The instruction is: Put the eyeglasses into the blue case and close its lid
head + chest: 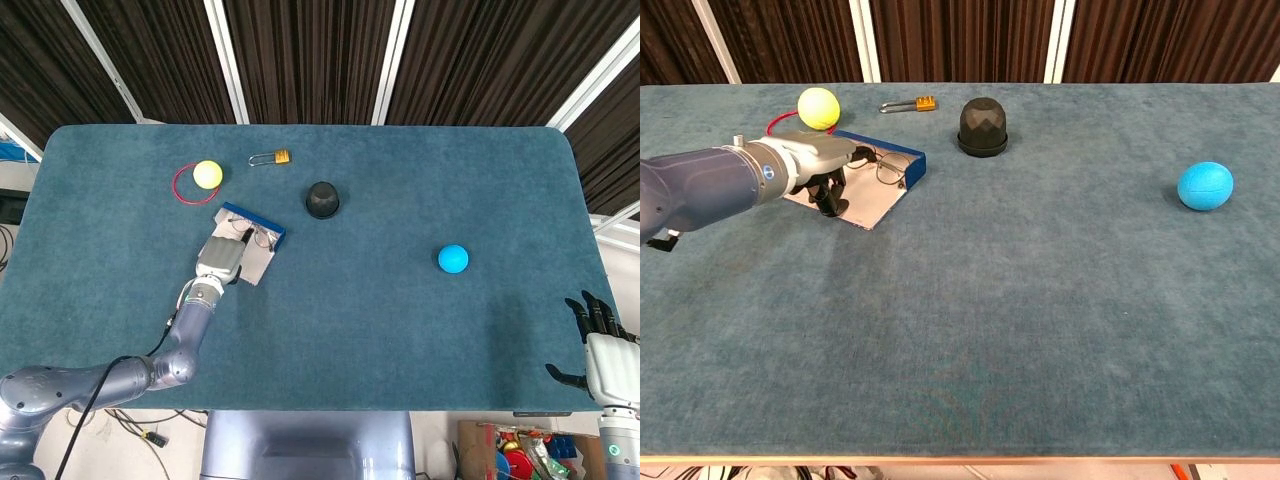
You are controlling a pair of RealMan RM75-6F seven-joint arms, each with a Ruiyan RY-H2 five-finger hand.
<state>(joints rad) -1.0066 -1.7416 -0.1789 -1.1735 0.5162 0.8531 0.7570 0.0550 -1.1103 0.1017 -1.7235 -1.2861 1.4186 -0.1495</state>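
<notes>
Because the eyeglasses (890,166) are lying inside the open blue case (902,172), I am hovering my left hand (826,168) over its flat lid (862,204), fingers curled on nothing, ready to flip it; my right hand (597,335) is resting spread off-table.

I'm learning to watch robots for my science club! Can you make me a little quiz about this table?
1. True or false: the blue case has its lid shut.
2. Which sits nearest the black dome? A) padlock B) blue ball
3. Fill in: the yellow ball lies on a red ____.

Key: 1 false, it is open, with the eyeglasses in it and the left hand over it. 2 A. 3 ring.
</notes>
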